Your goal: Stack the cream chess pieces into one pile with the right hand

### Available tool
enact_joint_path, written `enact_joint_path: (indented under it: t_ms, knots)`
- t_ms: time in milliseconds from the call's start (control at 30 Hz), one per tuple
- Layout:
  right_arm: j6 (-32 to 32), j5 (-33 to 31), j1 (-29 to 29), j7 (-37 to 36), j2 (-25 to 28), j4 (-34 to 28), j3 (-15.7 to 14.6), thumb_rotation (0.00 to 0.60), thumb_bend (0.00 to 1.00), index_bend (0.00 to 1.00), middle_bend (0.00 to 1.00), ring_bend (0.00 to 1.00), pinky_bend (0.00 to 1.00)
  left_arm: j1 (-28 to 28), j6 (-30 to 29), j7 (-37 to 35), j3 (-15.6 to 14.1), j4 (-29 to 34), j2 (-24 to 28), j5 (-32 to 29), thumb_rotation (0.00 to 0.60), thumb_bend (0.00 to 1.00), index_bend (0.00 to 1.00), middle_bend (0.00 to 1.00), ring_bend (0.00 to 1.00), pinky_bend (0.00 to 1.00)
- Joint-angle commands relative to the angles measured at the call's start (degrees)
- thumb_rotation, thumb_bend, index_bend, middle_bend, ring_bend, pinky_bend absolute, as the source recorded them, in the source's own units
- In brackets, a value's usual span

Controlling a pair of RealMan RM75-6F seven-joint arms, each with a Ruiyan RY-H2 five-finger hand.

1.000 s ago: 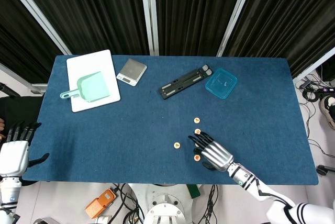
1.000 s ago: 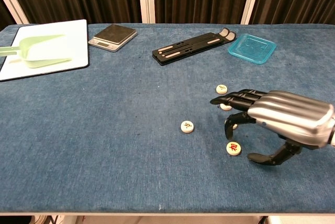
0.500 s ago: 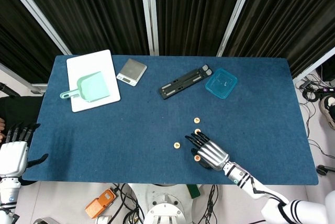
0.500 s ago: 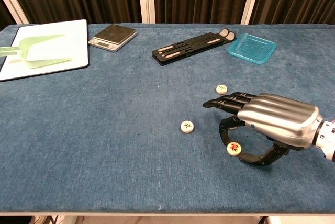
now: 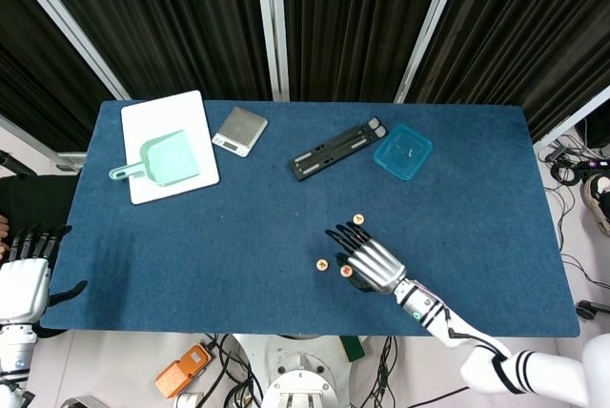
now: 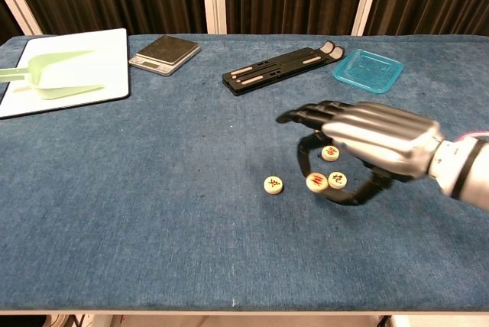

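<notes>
right robot hand (image 6: pixel 359 147) arched over cream pieces, fingers spread, whether it grips any: cannot tell | chest view shows pieces (image 6: pixel 327 180) under palm plus lone piece (image 6: pixel 273 184) just left; head view hides most under hand, shows far piece (image 5: pixel 358 219) | left robot hand (image 5: pixel 27 275) off tabletop's (image 5: pixel 238 227) left edge, fingers spread, empty | bare cloth left of pieces

We count five cream chess pieces: one lone piece (image 6: pixel 273 184) on the left and four at the right hand (image 6: pixel 374 142). Beyond them sit one white board (image 5: pixel 170 146), one green scoop (image 5: pixel 165 160), one kitchen scale (image 5: pixel 239 131), one black hinged bar (image 5: pixel 338 149) and one teal lid (image 5: pixel 402 152).
</notes>
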State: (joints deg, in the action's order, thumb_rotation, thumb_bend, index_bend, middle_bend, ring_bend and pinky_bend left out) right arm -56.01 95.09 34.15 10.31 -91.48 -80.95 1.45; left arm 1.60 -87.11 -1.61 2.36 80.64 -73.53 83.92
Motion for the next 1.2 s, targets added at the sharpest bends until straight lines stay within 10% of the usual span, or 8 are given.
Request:
enact_joint_path:
  t_ms: [33, 1200]
  knots:
    - [2.4, -2.2, 1.9, 1.7, -1.7, 0.4, 1.6, 0.6, 0.52, 0.55, 0.1, 0.01, 0.1, -0.2, 0.0, 0.0, 0.0, 0.0, 0.0, -0.2, 0.6, 0.08, 0.17, 0.14, 0.06, 0.0]
    - [3.3, -6.2, 6.3, 3.1, -6.8, 4.0, 1.5, 0.6, 0.52, 0.47, 0.1, 0.01, 0.1, -0.3, 0.5, -0.7, 0.1, -0.9, -0.1, -0.6, 0.6, 0.08, 0.17, 0.14, 0.06, 0.0]
